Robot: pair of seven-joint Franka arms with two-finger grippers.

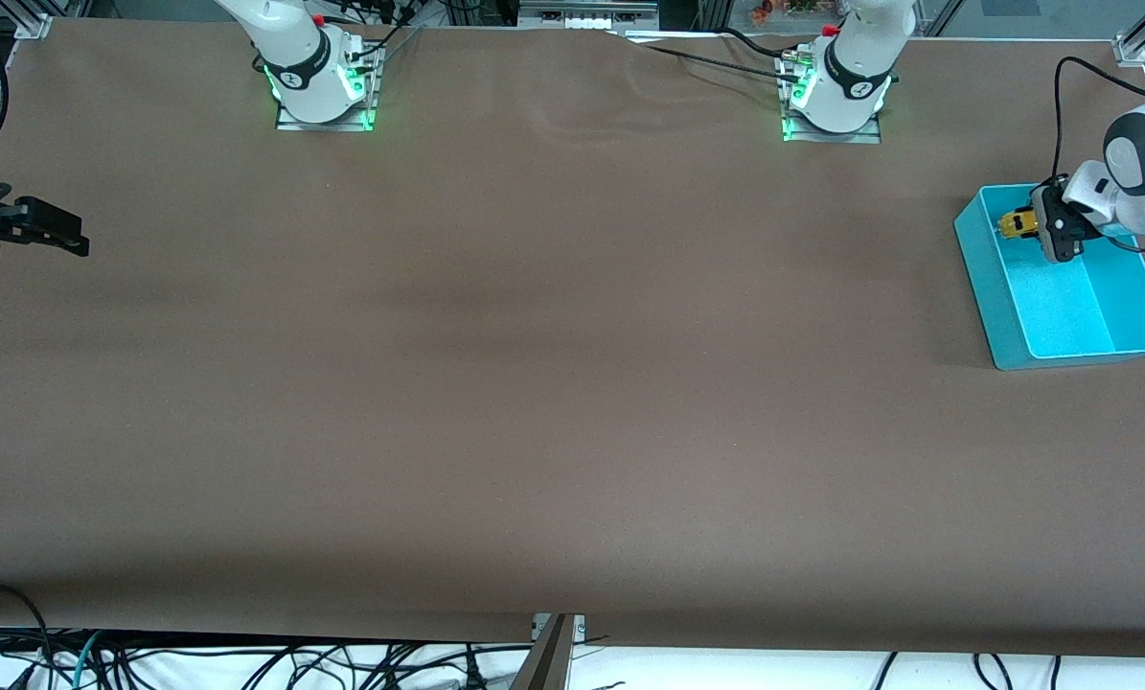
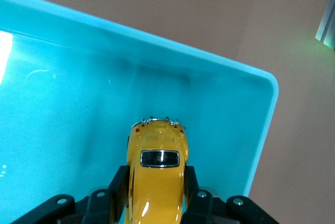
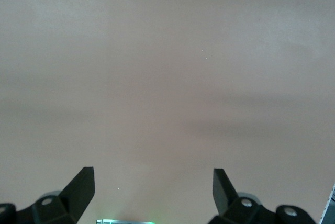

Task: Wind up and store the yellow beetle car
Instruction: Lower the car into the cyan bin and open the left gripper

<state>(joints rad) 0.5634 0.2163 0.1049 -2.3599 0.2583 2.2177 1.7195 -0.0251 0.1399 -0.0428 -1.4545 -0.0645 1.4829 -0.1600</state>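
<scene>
The yellow beetle car [image 2: 157, 177] is clamped by its sides between the black fingers [image 2: 118, 188] of my left gripper [image 2: 155, 188]. That gripper [image 1: 1040, 228] hangs over the inside of the cyan bin [image 1: 1013, 316], at the bin's end toward the robots' bases, with the yellow beetle car [image 1: 1019, 225] sticking out of it. The bin's rounded corner [image 2: 269, 85] shows in the left wrist view. My right gripper [image 1: 55, 228] waits at the right arm's end of the table, its fingers [image 3: 84, 185] spread wide over bare brown cloth, holding nothing.
The cyan bin stands at the left arm's end of the table, with nothing else visible on its floor [image 2: 57, 124]. Brown cloth [image 1: 534, 383] covers the table. The two arm bases [image 1: 323, 81] [image 1: 835, 91] stand along the edge farthest from the front camera.
</scene>
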